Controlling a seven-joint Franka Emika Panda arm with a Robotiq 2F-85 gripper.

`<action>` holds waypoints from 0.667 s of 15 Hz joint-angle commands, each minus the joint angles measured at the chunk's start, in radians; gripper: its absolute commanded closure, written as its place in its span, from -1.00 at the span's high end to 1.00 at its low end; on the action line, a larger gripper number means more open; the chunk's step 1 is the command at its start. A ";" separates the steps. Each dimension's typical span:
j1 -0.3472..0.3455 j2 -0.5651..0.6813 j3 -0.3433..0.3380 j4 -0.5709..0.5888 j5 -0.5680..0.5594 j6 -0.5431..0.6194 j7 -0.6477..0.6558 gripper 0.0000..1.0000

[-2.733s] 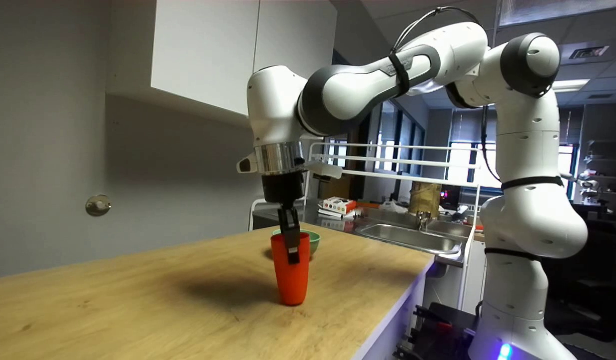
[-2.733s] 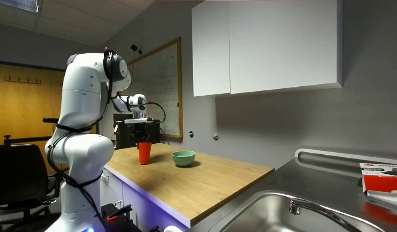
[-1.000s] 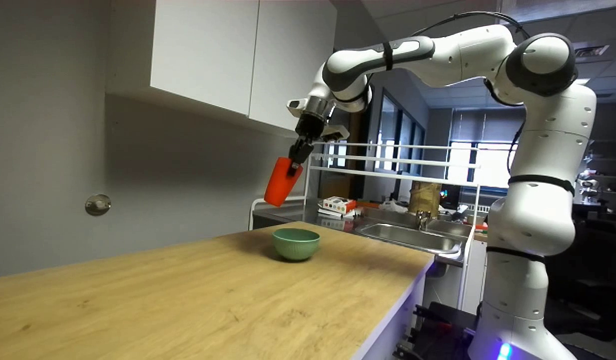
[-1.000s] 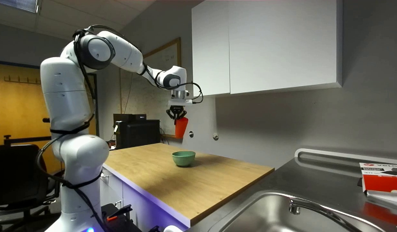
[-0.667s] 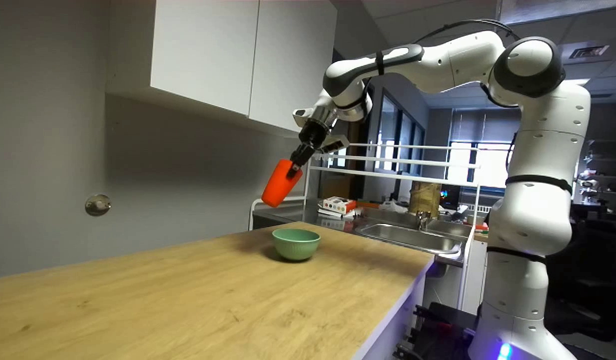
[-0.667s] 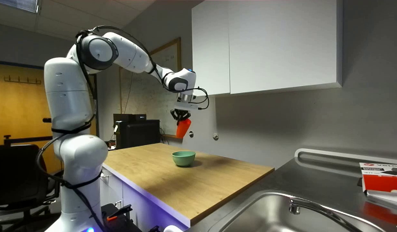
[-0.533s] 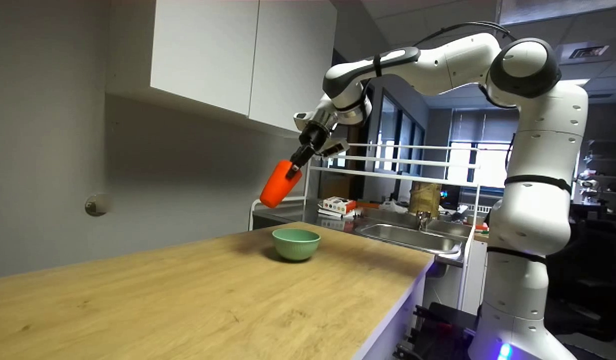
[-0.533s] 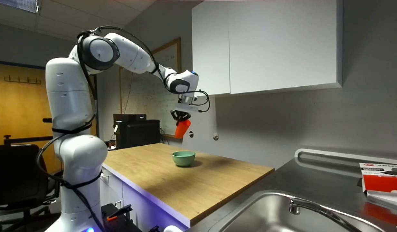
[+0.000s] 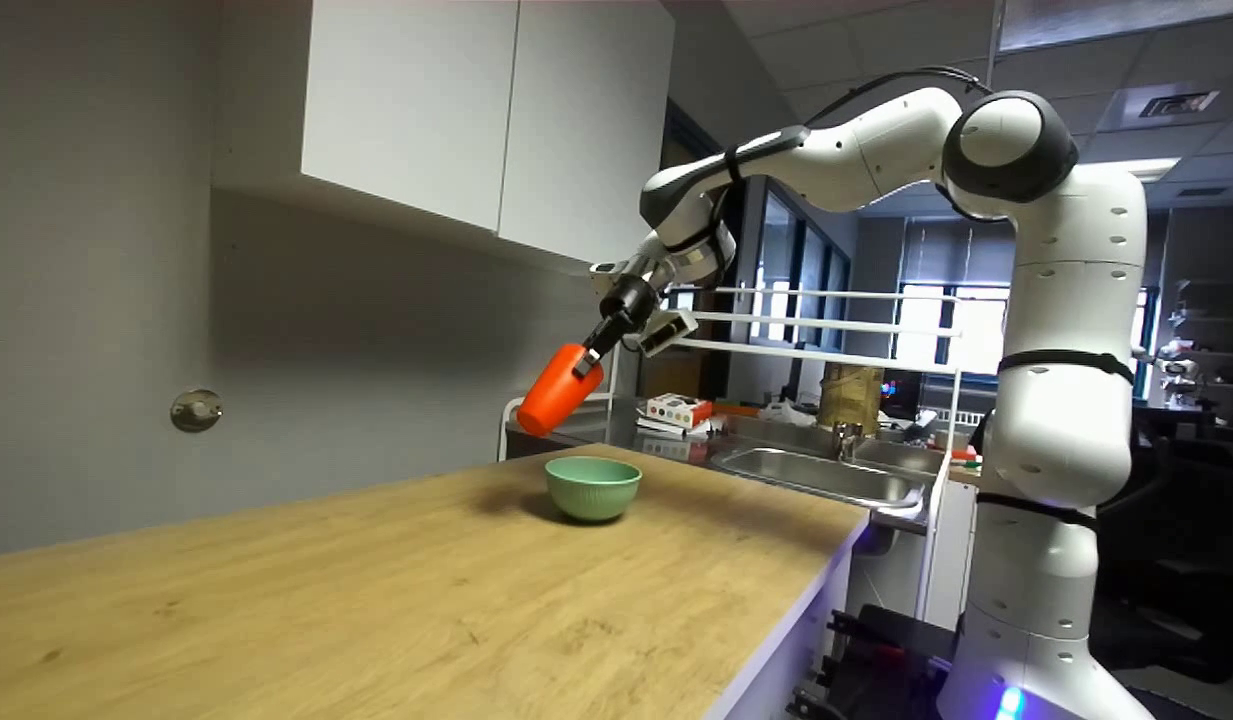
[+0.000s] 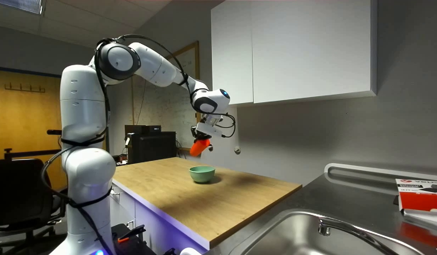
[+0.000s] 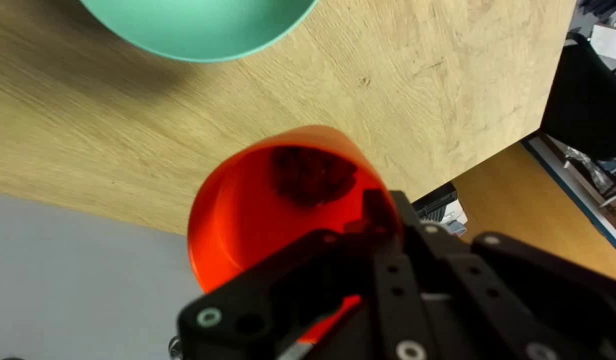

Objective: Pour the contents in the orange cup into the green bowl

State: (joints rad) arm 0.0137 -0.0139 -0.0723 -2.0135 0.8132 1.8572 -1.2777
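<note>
The orange cup (image 9: 559, 390) hangs in the air, tilted, its base low and its rim up at the gripper. It also shows in the other exterior frame (image 10: 199, 147). My gripper (image 9: 586, 362) is shut on the cup's wall at the rim, one finger inside and one outside, as the wrist view shows (image 11: 387, 202). Dark contents (image 11: 312, 175) lie deep inside the cup. The green bowl (image 9: 593, 490) stands upright on the table below the cup, apart from it. In the wrist view part of the bowl (image 11: 203, 30) shows at the top; its visible inside looks bare.
The wooden table (image 9: 376, 600) ends at a front edge by the robot base. A white wall cabinet (image 9: 406, 110) hangs above the back of the table. A white rack (image 9: 796, 343), a sink (image 9: 826, 475) and a red-white box (image 10: 422, 198) are beyond the table's end.
The cup stood upright on the table at first with the gripper at its rim. It has been lifted and tilted; in the last half second it sank slightly and tilted more. The bowl has not moved.
</note>
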 commanded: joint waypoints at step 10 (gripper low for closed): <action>-0.107 0.221 0.004 0.129 0.151 -0.280 -0.042 -0.98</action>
State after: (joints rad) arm -0.0700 0.1487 -0.0729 -1.9555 0.9314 1.6498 -1.3319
